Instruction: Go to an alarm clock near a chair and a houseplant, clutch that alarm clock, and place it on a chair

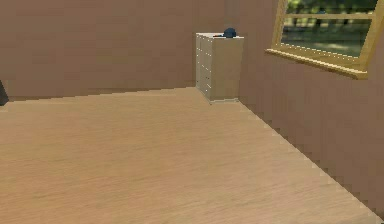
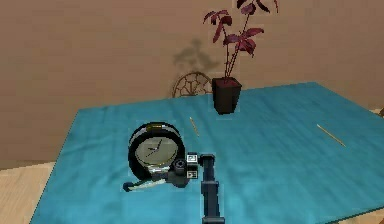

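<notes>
1. The round alarm clock with a black rim and a pale dial (image 2: 155, 152) stood upright on the teal blue tabletop (image 2: 280, 150), toward the arm side view's left.
2. My gripper (image 2: 150, 183) was right at the foot of this clock. Whether my fingers (image 2: 140, 186) touched it I could not tell, and also not whether they held anything, because the clock rested on the table just behind them.
3. The houseplant with dark red leaves in a dark pot (image 2: 228, 92) stood farther out on the same table, and beside it showed the round wicker back of a chair (image 2: 190, 84).
4. I judged that the step in hand was taking the clock. To do it well, I should take the rim low and centred, so the round body does not roll away, then lift straight up before drawing back, keeping well apart from the pot
</notes>
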